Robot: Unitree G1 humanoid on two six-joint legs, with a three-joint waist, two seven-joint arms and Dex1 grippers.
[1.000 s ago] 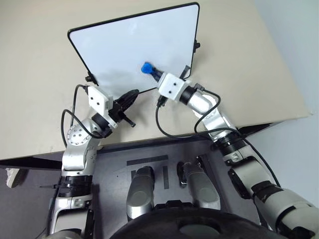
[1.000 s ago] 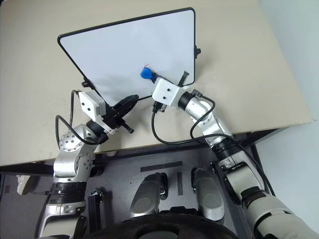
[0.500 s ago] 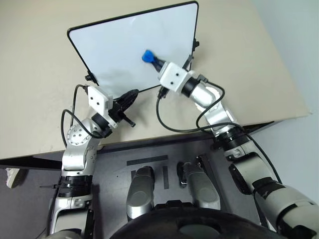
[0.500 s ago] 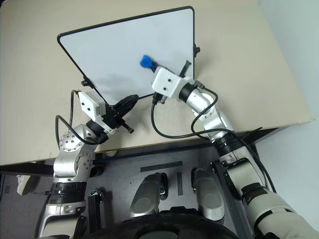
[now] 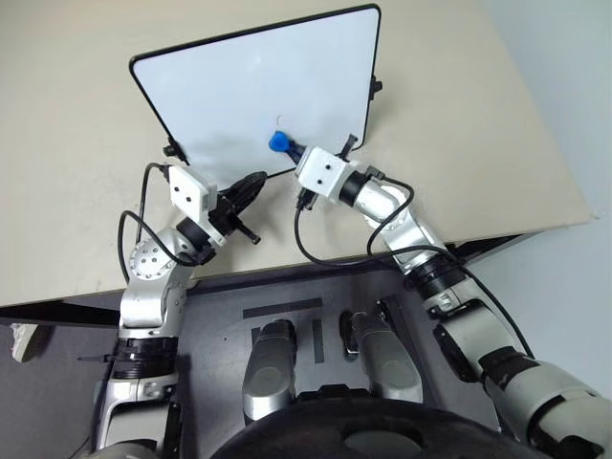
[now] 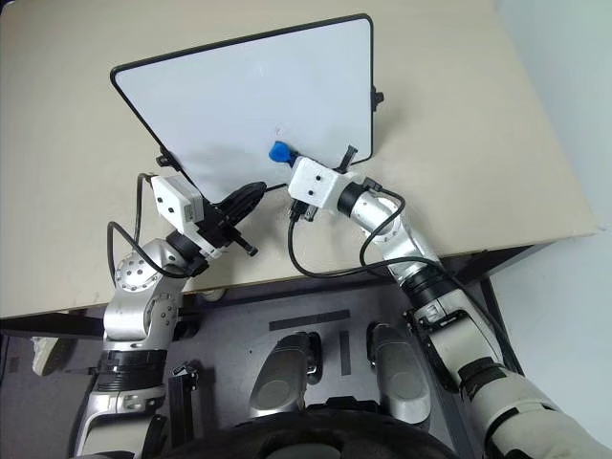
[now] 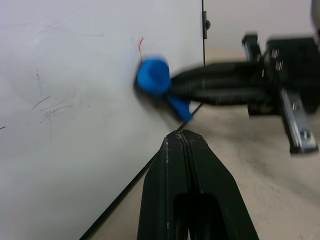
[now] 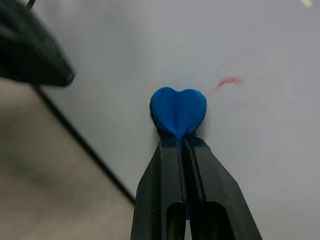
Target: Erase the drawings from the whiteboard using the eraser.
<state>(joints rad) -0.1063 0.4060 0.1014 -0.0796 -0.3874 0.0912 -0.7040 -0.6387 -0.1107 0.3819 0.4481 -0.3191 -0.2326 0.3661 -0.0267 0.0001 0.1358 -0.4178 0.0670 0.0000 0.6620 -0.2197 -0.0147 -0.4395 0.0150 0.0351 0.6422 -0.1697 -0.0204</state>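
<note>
Barely legible drawings point(image 8: 229, 81) beside eraser point(image 8: 178, 110)

From my head cameras the scene is evenly and brightly lit, with soft light and no hard shadows on the table point(image 5: 76, 115). The whiteboard point(image 5: 258, 91) shows a mild sheen rather than a harsh hotspot, and both of these views stay sharp to the edges. In my left wrist camera the eraser point(image 7: 154, 77) and the right gripper point(image 7: 200, 90) holding it are smeared with motion blur, and the left gripper point(image 7: 186, 137) is soft up close. In my right wrist camera the eraser point(image 8: 178, 111) is fairly crisp, casting a small dark shadow at its base, while the red mark point(image 8: 229, 80) looks hazy.
</note>
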